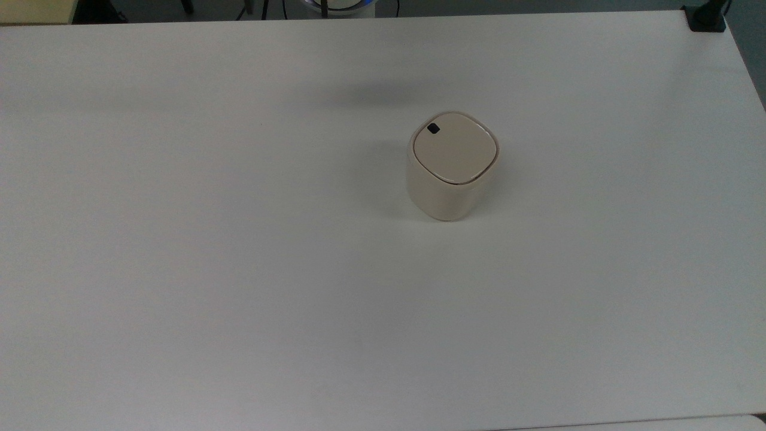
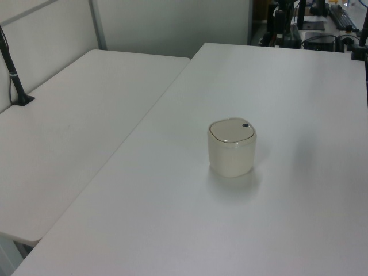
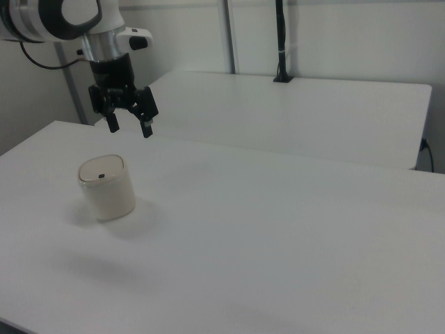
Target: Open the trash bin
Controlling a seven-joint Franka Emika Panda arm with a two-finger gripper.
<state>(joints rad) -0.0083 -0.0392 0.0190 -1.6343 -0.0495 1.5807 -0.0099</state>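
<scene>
The trash bin (image 1: 450, 167) is a small beige rounded-square tub standing upright on the white table (image 1: 239, 269). Its flat lid (image 1: 453, 149) lies shut, with a small black square mark (image 1: 432, 128) near one corner. The left view shows the trash bin (image 2: 232, 148) at mid table. In the right view the trash bin (image 3: 106, 186) sits at the right view's left, and my gripper (image 3: 130, 127) hangs open in the air above and a little to the right of it, fingers pointing down, holding nothing.
A second white table (image 2: 69, 132) adjoins on the left view's left, with a black post (image 2: 14, 75) clamped to it. Another black clamp (image 1: 706, 18) sits at the table's far right corner in the top view. Equipment stands beyond the table's far end (image 2: 299, 23).
</scene>
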